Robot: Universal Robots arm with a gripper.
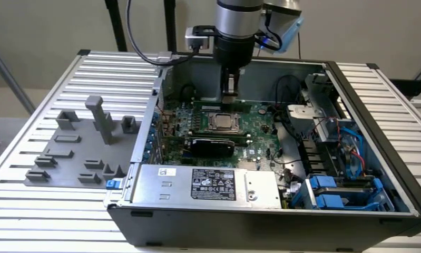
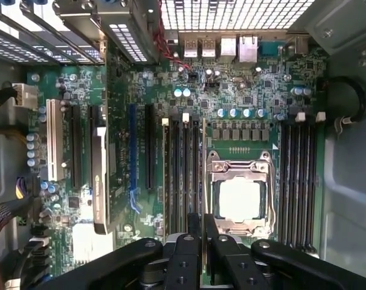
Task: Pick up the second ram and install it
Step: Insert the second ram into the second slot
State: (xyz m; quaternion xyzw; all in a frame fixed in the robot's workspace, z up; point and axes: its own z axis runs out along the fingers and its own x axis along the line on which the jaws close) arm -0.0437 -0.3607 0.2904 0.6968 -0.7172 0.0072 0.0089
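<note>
Over the open computer case (image 1: 379, 137), the gripper (image 1: 229, 94) hangs on its arm just above the motherboard (image 1: 260, 117), its fingers (image 2: 184, 254) clenched on a thin board seen edge-on. I take this to be the second ram (image 2: 202, 193), held upright beside the CPU socket (image 2: 240, 199) and over the bank of long black slots (image 2: 178, 175) next to it. The stick looks close to one slot's line, but I cannot tell whether it has entered the slot or sits above it. The main risk, as I judge it, is a small skew. If the stick's edge lies off the slot's groove or its notch faces the wrong way, pressing would load the board and could bend the stick or slip it in the grip. The white latches (image 2: 185, 118) at the slot ends could also block it if they are not swung out. A second bank of slots (image 2: 298, 181) lies on the socket's far side. The case lies open on a ribbed aluminium table (image 1: 27, 211), with a grey parts fixture (image 1: 84, 147) at the exterior view's left, and a plain beige wall (image 1: 48, 26) stands behind.
</note>
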